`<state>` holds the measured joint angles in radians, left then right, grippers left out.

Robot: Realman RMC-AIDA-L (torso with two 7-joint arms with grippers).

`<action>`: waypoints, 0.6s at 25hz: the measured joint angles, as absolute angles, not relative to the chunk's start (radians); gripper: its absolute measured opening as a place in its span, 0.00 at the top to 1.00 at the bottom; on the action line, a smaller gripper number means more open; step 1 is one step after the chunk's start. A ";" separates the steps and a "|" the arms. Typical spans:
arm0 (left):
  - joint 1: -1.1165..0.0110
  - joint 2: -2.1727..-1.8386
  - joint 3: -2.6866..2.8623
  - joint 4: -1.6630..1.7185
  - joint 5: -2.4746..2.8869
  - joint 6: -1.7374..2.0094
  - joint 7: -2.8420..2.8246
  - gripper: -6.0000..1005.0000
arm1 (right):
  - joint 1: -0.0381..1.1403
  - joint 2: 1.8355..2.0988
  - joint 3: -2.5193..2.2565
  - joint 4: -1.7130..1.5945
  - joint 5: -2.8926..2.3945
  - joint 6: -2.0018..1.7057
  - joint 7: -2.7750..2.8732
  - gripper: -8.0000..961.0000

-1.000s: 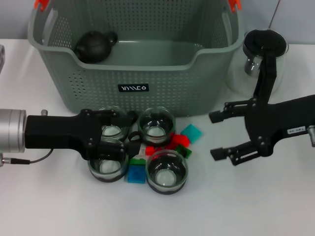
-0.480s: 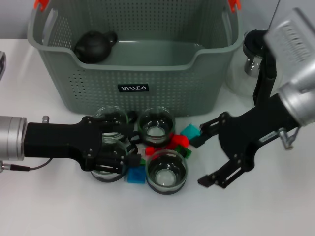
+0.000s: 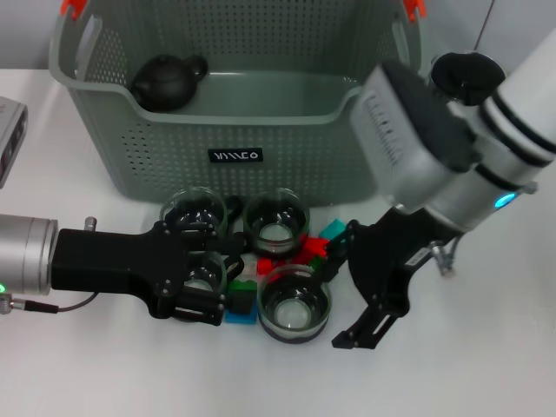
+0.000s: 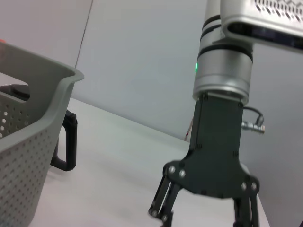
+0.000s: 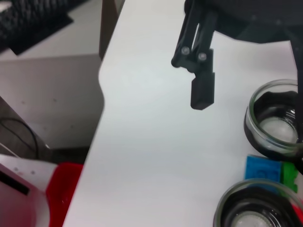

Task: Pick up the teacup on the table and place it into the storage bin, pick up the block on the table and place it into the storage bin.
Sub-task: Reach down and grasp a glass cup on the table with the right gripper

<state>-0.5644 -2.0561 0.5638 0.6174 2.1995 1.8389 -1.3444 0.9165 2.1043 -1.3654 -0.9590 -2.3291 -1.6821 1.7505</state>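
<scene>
Several glass teacups stand in front of the storage bin. My left gripper reaches in from the left, open, its jaws on either side of the front-left teacup. The right wrist view shows that teacup with a gap to one left finger. Coloured blocks lie among the cups, including a blue block. My right gripper hangs open, low beside the front teacup. It also shows in the left wrist view as the right gripper.
A black teapot lies inside the bin. A glass pitcher with a black lid stands right of the bin, behind my right arm. A grey device sits at the left edge. The table edge shows in the right wrist view.
My right arm swung in and down from the right, bringing its open gripper beside the front teacup. My left gripper shifted toward the front, from the rear-left cup to the front-left one.
</scene>
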 joint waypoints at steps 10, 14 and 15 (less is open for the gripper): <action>-0.564 -2.056 0.562 0.617 2.200 1.838 -1.340 0.14 | 0.920 2.110 -1.596 -0.959 -2.268 -1.538 1.810 0.05; -0.564 -2.056 0.559 0.616 2.198 1.836 -1.332 0.14 | 0.920 2.110 -1.662 -0.955 -2.260 -1.487 1.827 0.05; -0.564 -2.056 0.558 0.615 2.196 1.835 -1.329 0.14 | 0.920 2.111 -1.678 -0.953 -2.260 -1.473 1.832 0.05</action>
